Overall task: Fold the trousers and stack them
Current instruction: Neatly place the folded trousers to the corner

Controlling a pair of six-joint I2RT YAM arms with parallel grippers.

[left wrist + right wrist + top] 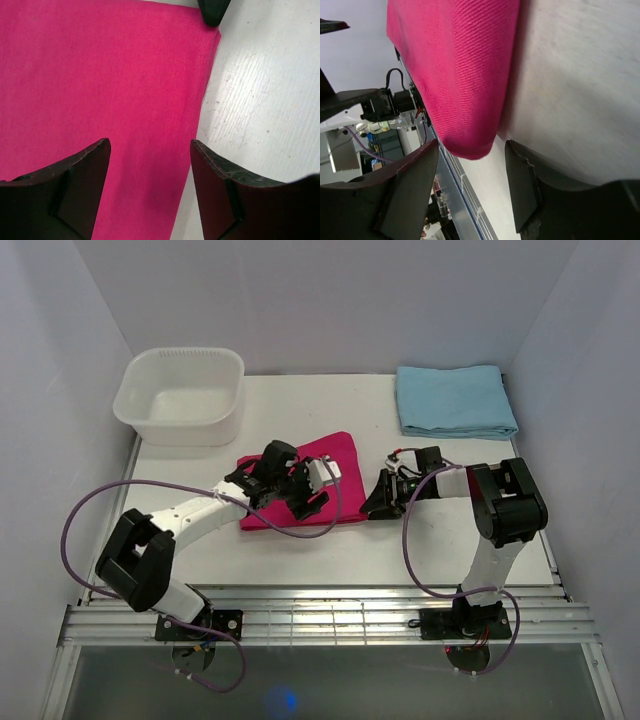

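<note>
Lying folded into a compact flat pad at table ctr, the trousers (335,452) are plain magenta, w/ their right edge straight and the bare white table (300,550) beyond it. No writing on the fabric is legible.

L arm: elbow bent low at near left, forearm reaching up and rightward so the left gripper (308,498) sits over the near-right part of the pad. In the L wrist view its jaws are spread w/ nothing between them. One finger (75,185) is over the fabric (100,75), the other over bare table just past the edge.

R arm: upper link upright, forearm reaching leftward, w/ the right gripper (380,498) low at the table just beside the pad's right edge. Its jaws are parted too and hold nothing. The R wrist view shows the rounded fold (460,65) lying ahead of the gap; contact can't be told.

A white tub (180,395) stands far left, and a light blue cloth (455,400) lies far right, both well apart from the pad.
</note>
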